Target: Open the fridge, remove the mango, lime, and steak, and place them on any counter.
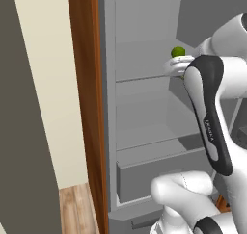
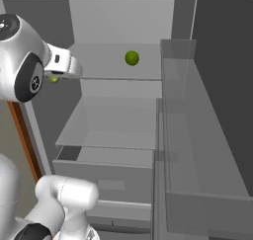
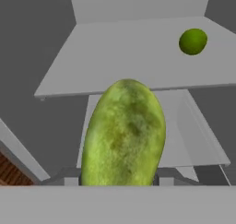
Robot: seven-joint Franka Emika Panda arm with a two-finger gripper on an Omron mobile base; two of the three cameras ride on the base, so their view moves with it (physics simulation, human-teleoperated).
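Observation:
The fridge [image 1: 108, 84] stands open in front of me. My gripper [image 3: 120, 179] is shut on the mango [image 3: 123, 133], a yellow-green oval that hides most of both fingers. In the right base view a sliver of the mango [image 2: 53, 79] shows under my hand, held just in front of the upper shelf [image 2: 106, 71]. The lime [image 2: 131, 58], a round green ball, sits on that shelf, farther in and to the right; the lime [image 3: 192, 41] shows at upper right in the hand view, and the lime [image 1: 178, 51] peeks above my hand in the left base view. The steak and the counter are out of view.
The open fridge door with its translucent bins [image 2: 197, 135] stands close on the right. A lower shelf [image 2: 108, 130] and a grey drawer [image 2: 111, 177] lie below. A reddish-brown wood panel [image 1: 87, 108] borders the fridge on the left. My own forearm [image 1: 210, 112] crosses the opening.

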